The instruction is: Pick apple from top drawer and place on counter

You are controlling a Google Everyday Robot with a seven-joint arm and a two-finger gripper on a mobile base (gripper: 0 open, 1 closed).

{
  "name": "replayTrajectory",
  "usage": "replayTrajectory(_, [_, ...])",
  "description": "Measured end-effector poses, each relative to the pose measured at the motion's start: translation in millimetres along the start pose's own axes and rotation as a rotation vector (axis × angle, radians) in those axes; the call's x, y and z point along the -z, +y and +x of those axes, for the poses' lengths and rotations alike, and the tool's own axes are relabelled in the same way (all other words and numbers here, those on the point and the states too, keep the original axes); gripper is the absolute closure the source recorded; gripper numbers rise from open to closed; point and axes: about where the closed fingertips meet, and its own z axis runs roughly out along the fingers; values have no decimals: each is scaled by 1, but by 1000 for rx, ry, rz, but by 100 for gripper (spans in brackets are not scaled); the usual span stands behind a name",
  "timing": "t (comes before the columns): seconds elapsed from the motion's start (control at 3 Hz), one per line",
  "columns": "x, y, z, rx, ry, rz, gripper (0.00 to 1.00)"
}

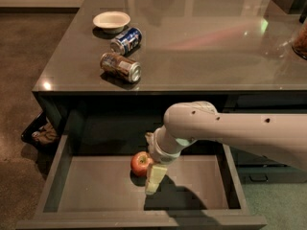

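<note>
The apple (140, 163), small and red with yellowish patches, lies on the grey floor of the open top drawer (96, 186), near its middle. My gripper (153, 175) reaches down into the drawer on the white arm (230, 133) and sits right beside the apple, on its right and touching or nearly touching it. The glossy dark grey counter (201, 42) spans the scene above the drawer.
On the counter's left part lie a white bowl (111, 20), a blue can (126, 40) on its side and a brown can (120, 67) on its side. A dark bin with crumpled stuff (42, 133) stands on the floor left of the drawer.
</note>
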Motion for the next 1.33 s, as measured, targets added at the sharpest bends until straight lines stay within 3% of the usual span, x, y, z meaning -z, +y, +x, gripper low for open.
replayTrajectory(0.67, [-14, 11, -26, 55, -36, -66, 0])
replayTrajectory(1.0, [-14, 11, -27, 58, -37, -68, 1])
replayTrajectory(1.33, [-14, 11, -27, 58, -37, -68, 23])
